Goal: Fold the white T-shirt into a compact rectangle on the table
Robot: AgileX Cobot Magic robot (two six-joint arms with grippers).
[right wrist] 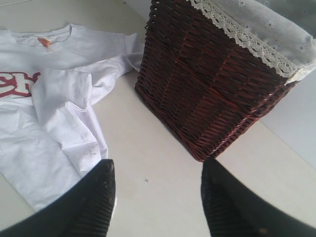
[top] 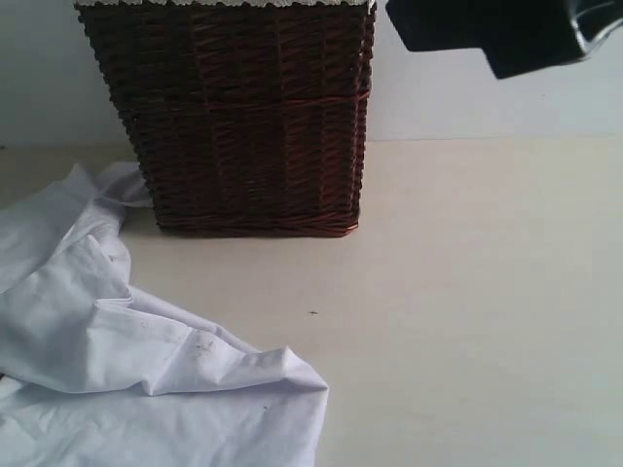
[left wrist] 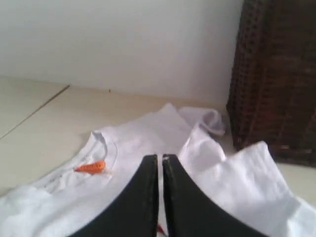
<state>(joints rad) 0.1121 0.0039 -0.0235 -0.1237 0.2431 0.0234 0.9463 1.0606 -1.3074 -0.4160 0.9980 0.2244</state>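
Table (top: 467, 292): broad pale cream surface, smooth, filling most of the exterior view. Dark brown wicker basket (top: 243, 117) stands upright at the back of it, lined with pale cloth that has a lace edge (right wrist: 247, 34) folded over the rim. White T-shirt (top: 117, 389) lies on the table at the left of the exterior view, in front of and beside the basket, with one part lying close beside the basket's foot. It is crumpled and not flat; one sleeve (right wrist: 64, 94) is turned over onto the body, with creases and raised folds along the near edge. Right gripper (right wrist: 158, 168): fingers part open with nothing between them, above bare table between shirt and basket. Left gripper (left wrist: 160, 158): fingers pressed together with only a thin slit, over the shirt's upper chest; no cloth is seen at the tips. Red-outlined lettering (right wrist: 17, 81) shows partly on the chest. Ribbed round collar (left wrist: 106, 145) lies open, with a small orange tag (left wrist: 91, 168) inside it.
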